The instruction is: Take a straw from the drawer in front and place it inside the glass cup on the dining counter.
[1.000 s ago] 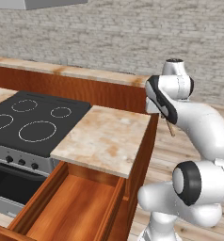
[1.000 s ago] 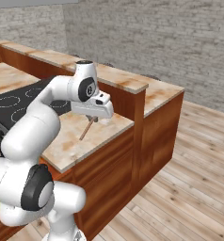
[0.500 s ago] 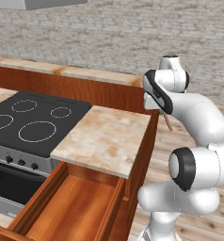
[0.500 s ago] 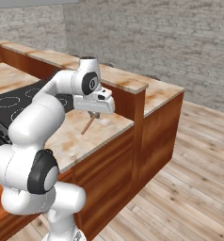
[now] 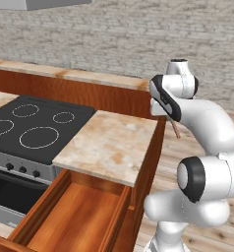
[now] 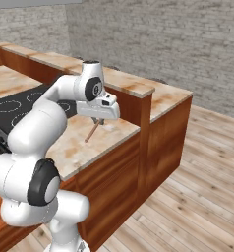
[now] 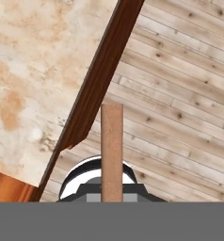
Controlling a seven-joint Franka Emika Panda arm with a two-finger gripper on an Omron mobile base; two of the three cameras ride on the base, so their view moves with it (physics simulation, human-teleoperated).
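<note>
1. Straw: thin straight reddish-brown straw (image 6: pixel 92 132), held at its upper end and hanging tilted below the hand, over the right edge of the small tabletop. In the left base view the same straw (image 5: pixel 176 130) juts down past the white wrist, just off the tabletop's right edge. In the hand view it (image 7: pixel 112 150) runs straight up from the bottom, crossing plank floor beside the dark wood edge.

2. Fingers: the 2 dark fingers (image 6: pixel 98 121) are clenched narrowly on the straw's top end, under the white hand. The fingers themselves are too small to make out in detail.

3. Drawer: wide, shallow reddish-brown wooden drawer (image 5: pixel 70 216), pulled open below the small tabletop. Its visible floor is plain wood.

4. Small tabletop: squarish beige marbled stone top with rust blotches (image 5: pixel 109 142), right of the cooktop, on a reddish-brown wood base.

5. Dining tabletop: long beige marbled stone top with rust-brown blotches (image 6: pixel 133 83), raised behind the small tabletop on a reddish-brown wood wall; it also shows in the left base view (image 5: pixel 79 75).

6. Cooktop: flat black glass cooktop with 4 white rings (image 5: pixel 35 123), left of the small tabletop, with a grey oven front and knobs below.

7. Floor: pale wooden plank floor (image 6: pixel 202 187), right of the cabinets.

8. Wall: grey brick wall (image 5: pixel 138 39) behind the dining tabletop.
</note>
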